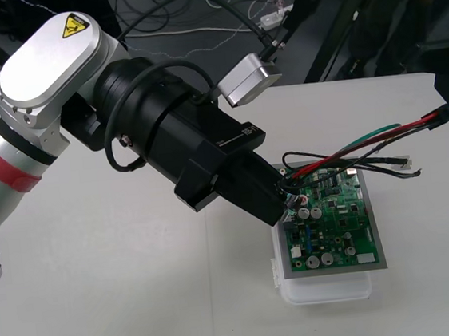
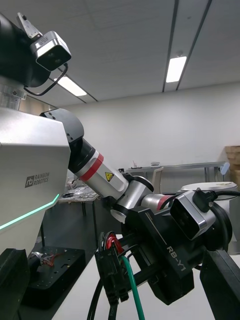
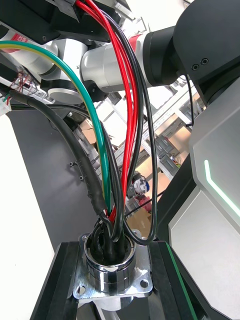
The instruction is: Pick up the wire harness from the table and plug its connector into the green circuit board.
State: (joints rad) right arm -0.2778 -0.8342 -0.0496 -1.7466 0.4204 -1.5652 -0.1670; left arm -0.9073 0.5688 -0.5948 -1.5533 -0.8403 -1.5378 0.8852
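One harness (image 1: pixel 343 154), one grasp — left gripper (image 1: pixel 282 196) on socket (image 3: pixel 111 267) above board (image 1: pixel 339 228), right gripper (image 2: pixel 112 277) open by wires (image 3: pixel 131 115).

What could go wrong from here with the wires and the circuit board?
1. The left gripper is shut on the round metal socket and is held well above the circuit board's left edge. Pushing lower might knock parts there.
2. The wires stretch above the board toward the right side, and black ones trail across its far edge. A pull from either end might snag them or shift the board on its white base.
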